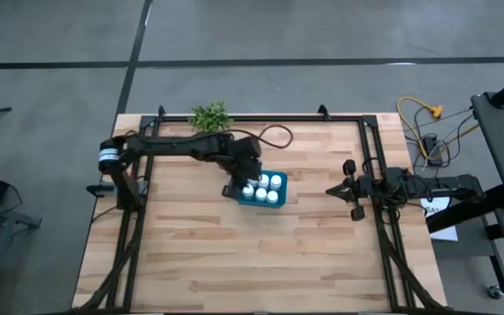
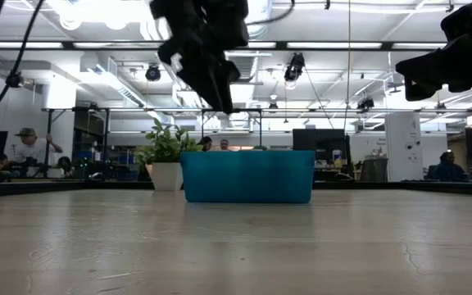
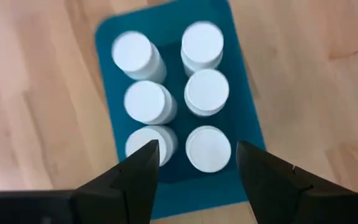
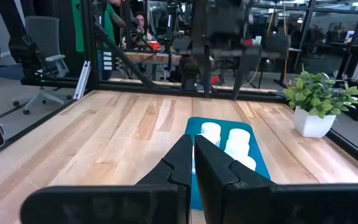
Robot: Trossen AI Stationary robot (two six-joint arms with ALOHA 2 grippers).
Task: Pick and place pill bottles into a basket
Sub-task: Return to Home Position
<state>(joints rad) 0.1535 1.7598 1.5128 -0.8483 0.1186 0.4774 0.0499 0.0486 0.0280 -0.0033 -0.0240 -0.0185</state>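
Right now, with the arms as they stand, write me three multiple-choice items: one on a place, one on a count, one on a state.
1. Where is the left hand?
A. over the basket
B. down on bare wood
C. out past the table's edge

2. How many pill bottles stand in the basket?
A. four
B. five
C. six

3. What state is the right hand in?
A. wide open
B. shut, empty
C. shut on a bottle

Key:
1 A, its wrist view looks straight down into the basket.
2 C, two rows of three show.
3 B, its fingers meet with nothing between.
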